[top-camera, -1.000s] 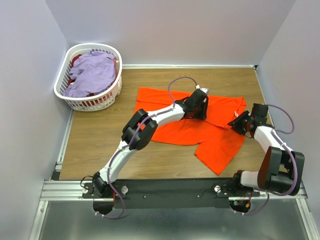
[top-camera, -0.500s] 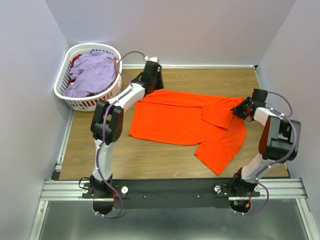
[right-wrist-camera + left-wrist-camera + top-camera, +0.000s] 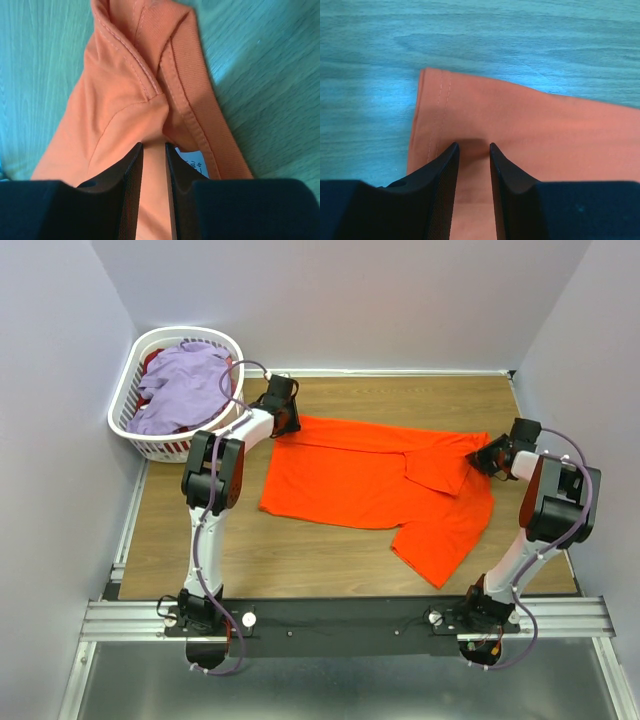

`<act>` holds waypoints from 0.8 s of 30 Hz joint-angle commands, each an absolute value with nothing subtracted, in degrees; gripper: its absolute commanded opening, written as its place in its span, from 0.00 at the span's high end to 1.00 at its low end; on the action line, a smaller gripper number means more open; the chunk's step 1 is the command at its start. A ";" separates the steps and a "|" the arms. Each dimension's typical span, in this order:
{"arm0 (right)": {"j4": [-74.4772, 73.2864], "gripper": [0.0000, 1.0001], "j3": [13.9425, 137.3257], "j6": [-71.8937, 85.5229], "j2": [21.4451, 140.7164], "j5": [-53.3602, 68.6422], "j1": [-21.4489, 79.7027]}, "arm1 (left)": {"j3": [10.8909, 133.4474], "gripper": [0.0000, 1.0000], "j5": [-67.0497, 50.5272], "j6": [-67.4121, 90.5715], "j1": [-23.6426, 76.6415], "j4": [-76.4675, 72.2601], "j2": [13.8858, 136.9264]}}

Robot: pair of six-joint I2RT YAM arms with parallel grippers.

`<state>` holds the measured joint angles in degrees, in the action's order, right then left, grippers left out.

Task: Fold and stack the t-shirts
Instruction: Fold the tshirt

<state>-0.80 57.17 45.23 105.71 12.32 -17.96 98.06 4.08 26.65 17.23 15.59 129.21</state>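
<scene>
Bare table [image 3: 330, 555] fronts the orange t-shirt [image 3: 370, 480]; both tools [image 3: 281, 412] [image 3: 490, 456] pinch its edges.

two arms are seen, each built of white links joined by bulky black joint housings. a lavender cable is looped along each arm. black bases are bolted to a black plate on a silver slotted rail. the fingers [image 3: 442, 180] are black, finely ribbed on their faces.
</scene>
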 commanded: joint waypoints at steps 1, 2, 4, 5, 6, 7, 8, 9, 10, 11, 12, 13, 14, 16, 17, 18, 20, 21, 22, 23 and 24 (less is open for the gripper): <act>-0.79 0.68 58.18 45.35 109.07 10.28 -19.42 | 98.87 0.61 1.50 26.10 16.44 18.46 132.27; -0.88 0.68 59.05 45.00 110.29 10.28 -19.68 | 99.14 0.61 0.71 26.19 16.00 18.81 132.36; -0.88 0.68 60.46 44.65 111.79 10.28 -19.95 | 99.67 0.61 0.27 26.37 15.65 18.98 132.89; -0.88 0.68 62.30 44.47 113.71 10.37 -19.95 | 100.54 0.61 0.26 26.45 15.56 19.07 133.06; -0.88 0.68 63.62 43.95 114.77 10.55 -19.95 | 101.24 0.61 0.26 26.46 15.47 19.33 133.33; -0.88 0.68 64.85 43.77 116.00 11.33 -19.95 | 103.25 0.61 0.26 26.37 15.21 19.77 134.55; -0.79 0.68 67.56 43.51 118.28 12.29 -19.95 | 104.58 0.61 -1.30 26.28 15.03 20.99 135.17; -0.88 0.68 68.98 43.42 118.30 12.30 -19.95 | 105.72 0.61 -1.41 26.19 15.03 21.53 135.87; -0.88 0.68 70.13 43.33 120.65 13.52 -19.95 | 108.43 0.61 -1.41 26.10 14.94 23.10 137.18; -0.79 0.67 71.53 43.16 121.72 14.23 -19.95 | 109.94 0.61 -1.32 26.19 14.85 24.16 137.89; -0.79 0.67 73.81 42.46 122.77 15.89 -19.95 | 111.08 0.61 -1.06 25.76 14.77 24.26 138.34; -0.79 0.67 74.87 42.28 124.35 16.60 -19.95 | 112.40 0.61 -1.05 25.84 14.68 24.26 138.86; -0.79 0.66 75.67 42.28 124.89 17.22 -19.86 | 113.11 0.61 -1.14 25.84 14.50 24.34 139.04; -0.88 0.64 77.34 41.49 124.89 17.84 -19.86 | 115.04 0.61 -1.14 26.10 13.98 24.96 139.48; -0.97 0.63 77.60 41.14 124.28 17.84 -19.86 | 115.40 0.61 -0.79 26.10 13.89 25.13 139.22; -0.97 0.62 77.78 40.26 123.58 17.41 -19.86 | 115.75 0.61 -0.53 26.02 13.89 24.96 138.96; -0.97 0.57 77.87 39.29 120.43 16.97 -19.86 | 115.84 0.60 -0.44 25.23 13.80 24.35 136.95; -1.23 0.55 77.70 38.42 118.84 16.70 -19.86 | 115.84 0.57 -0.53 24.79 13.80 23.91 136.06; -1.49 0.52 77.43 38.06 117.44 16.00 -19.86 | 115.84 0.56 -0.44 24.52 13.80 23.99 133.97; -2.54 0.47 76.65 37.80 115.86 15.47 -19.86 | 115.32 0.56 -0.44 24.00 13.80 24.34 132.64; -3.33 0.45 76.29 37.10 112.19 14.08 -19.86 | 114.62 0.54 -0.44 23.82 13.80 24.26 131.15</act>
